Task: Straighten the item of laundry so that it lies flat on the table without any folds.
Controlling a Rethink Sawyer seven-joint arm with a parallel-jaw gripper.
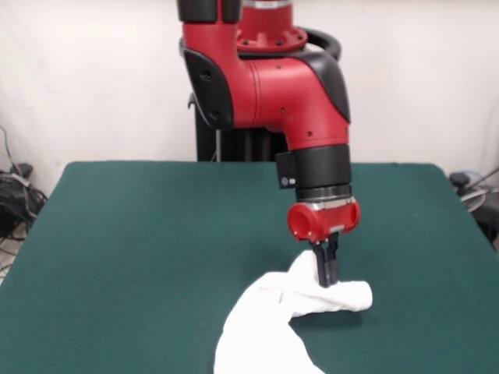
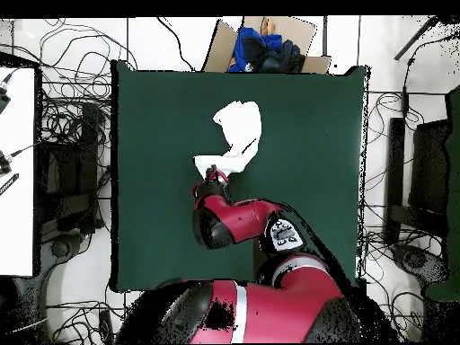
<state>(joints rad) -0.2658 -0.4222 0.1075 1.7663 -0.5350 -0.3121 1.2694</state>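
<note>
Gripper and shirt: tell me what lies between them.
Nothing. In the front view the gripper is down on the bunched white shirt, its tips in the cloth. The overhead view also shows it at the shirt's edge, no green table between.

One item of laundry [image 1: 281, 319], white, bunched; one table [image 1: 140, 234], green top; one red and black arm [image 1: 273, 93]; one gripper [image 1: 329, 282]; one open cardboard box [image 2: 266, 40] beyond the table, blue and dark items inside, number unclear
</note>
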